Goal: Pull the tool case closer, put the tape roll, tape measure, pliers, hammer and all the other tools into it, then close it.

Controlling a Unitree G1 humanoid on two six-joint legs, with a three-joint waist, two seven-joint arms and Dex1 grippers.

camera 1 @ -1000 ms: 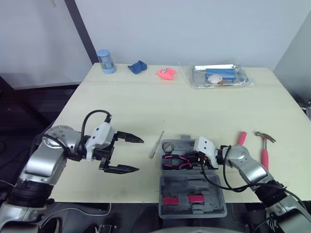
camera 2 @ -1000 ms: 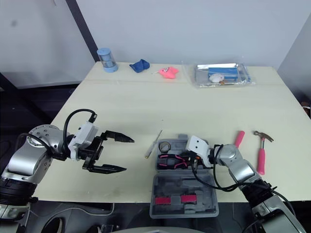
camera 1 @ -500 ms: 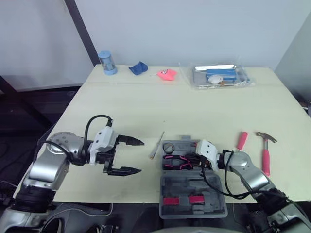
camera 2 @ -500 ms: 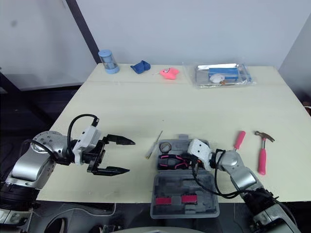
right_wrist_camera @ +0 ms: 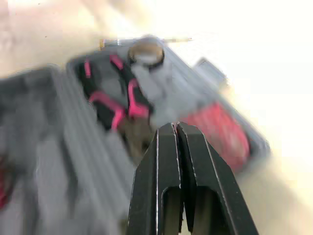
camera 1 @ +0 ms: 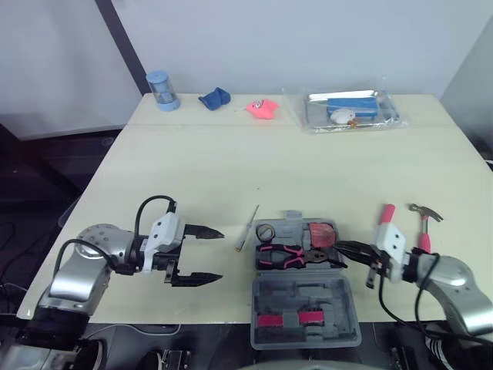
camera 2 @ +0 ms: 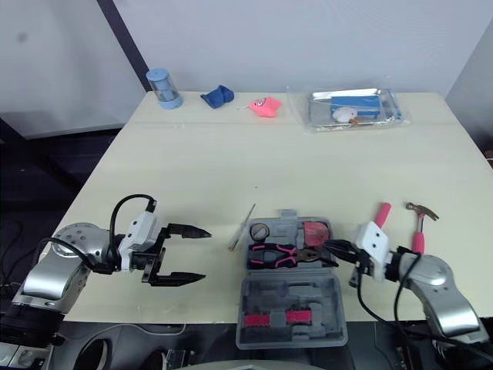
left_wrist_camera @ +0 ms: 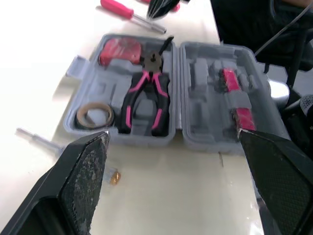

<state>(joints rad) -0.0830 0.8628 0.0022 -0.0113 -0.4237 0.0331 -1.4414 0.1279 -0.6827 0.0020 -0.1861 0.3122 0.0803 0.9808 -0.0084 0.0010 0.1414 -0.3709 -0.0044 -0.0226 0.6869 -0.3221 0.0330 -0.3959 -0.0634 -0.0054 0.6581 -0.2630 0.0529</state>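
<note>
Your robot's 2 matching arms
You see rounded silver shells on the left arm and right arm, each with a white wrist block, looping black cable and 2 tapered black jaws.

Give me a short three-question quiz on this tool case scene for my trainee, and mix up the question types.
1. True or false: the hammer already lies inside the tool case.
2. Fill in: the left end effector is open; the right end effector is ___.
3. Which lies on the table to the left of the case? A) pliers B) thin metal tool C) tape roll

Key: 1 false, it lies on the table to the right of the case. 2 shut. 3 B.
</note>
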